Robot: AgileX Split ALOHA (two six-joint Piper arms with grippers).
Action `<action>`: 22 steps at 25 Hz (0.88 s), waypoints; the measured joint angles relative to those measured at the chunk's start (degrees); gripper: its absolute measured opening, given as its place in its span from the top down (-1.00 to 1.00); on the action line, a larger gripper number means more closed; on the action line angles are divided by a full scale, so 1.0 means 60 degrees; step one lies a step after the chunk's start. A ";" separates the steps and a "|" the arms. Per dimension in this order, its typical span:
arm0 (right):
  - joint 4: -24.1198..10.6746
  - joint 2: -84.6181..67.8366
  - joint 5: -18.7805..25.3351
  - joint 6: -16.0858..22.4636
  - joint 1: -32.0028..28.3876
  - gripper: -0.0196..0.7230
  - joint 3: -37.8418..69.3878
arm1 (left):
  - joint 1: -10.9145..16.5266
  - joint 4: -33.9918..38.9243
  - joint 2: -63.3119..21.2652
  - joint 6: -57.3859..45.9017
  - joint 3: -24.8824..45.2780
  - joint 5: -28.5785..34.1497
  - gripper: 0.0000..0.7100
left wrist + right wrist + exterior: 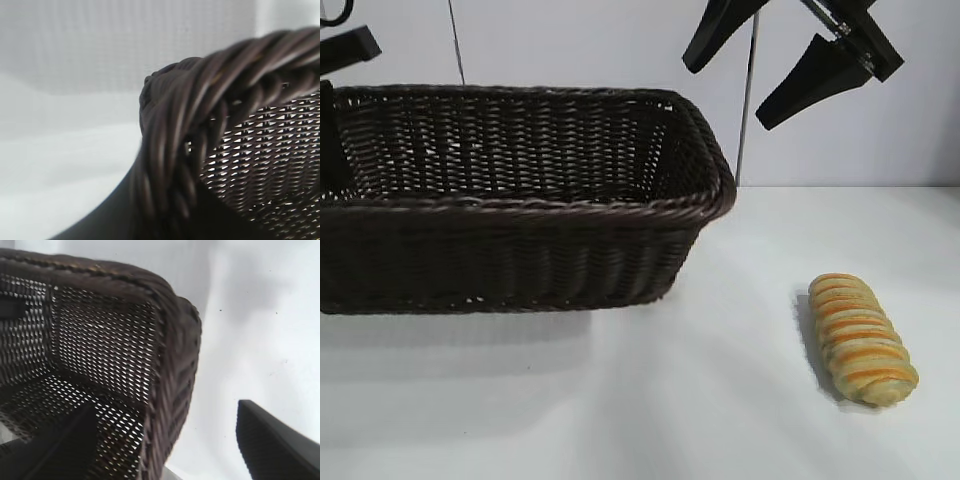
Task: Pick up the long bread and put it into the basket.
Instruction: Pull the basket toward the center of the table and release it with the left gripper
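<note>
The long bread (pixel 862 338) lies on the bench (pixel 650 400) at near right, long axis running near-to-far, well apart from the basket (pixel 520 205). The right hand (pixel 785 65) hangs above the basket's right end, fingers spread, empty, nearer than the left hand (pixel 345 45) at far left, whose state I cannot tell.

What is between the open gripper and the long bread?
Nothing visible. The right gripper hangs open above the basket's right end, and the long bread lies alone on the white table to the basket's right. To go in, the bread must clear the basket's rim.
</note>
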 joint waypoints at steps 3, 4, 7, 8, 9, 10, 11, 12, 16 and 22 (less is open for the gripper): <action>0.0000 0.0000 -0.0025 0.0000 0.0000 -0.50 0.0000 | 0.0000 0.0000 0.0659 0.0149 -0.0037 -0.0431 0.72; 0.0000 0.0000 -0.0036 0.0000 0.0000 -0.50 0.0000 | 0.0000 0.0000 0.0903 0.0177 -0.0037 -0.0631 0.72; 0.0000 0.0000 -0.0045 0.0000 0.0000 -0.50 0.0000 | 0.0000 0.0000 0.1545 0.0264 -0.0037 -0.1105 0.72; 0.0000 0.0000 -0.0045 0.0000 0.0000 -0.50 0.0000 | 0.0000 0.0000 0.1740 0.0303 -0.0048 -0.1201 0.72; 0.0000 0.0000 -0.0045 0.0000 0.0000 -0.50 0.0000 | 0.0000 0.0000 0.1893 0.0364 -0.0082 -0.1262 0.72; 0.0000 0.0000 -0.0045 0.0000 0.0000 -0.50 0.0000 | 0.0000 0.0009 0.2061 0.0424 -0.0130 -0.1318 0.72; 0.0000 0.0000 -0.0045 0.0000 0.0000 -0.50 0.0000 | 0.0000 -0.0016 0.2202 0.0479 -0.0216 -0.1339 0.72; 0.0000 0.0000 -0.0045 0.0000 0.0000 -0.50 0.0000 | 0.0000 -0.0049 0.2308 0.0562 -0.0310 -0.1335 0.72; 0.0000 0.0000 -0.0045 0.0000 0.0000 -0.50 0.0000 | 0.0000 -0.0261 0.2503 0.0722 -0.0544 -0.1362 0.72; 0.0000 0.0000 -0.0045 0.0000 0.0000 -0.50 0.0000 | 0.0000 -0.0281 0.2514 0.0661 -0.0708 -0.1403 0.72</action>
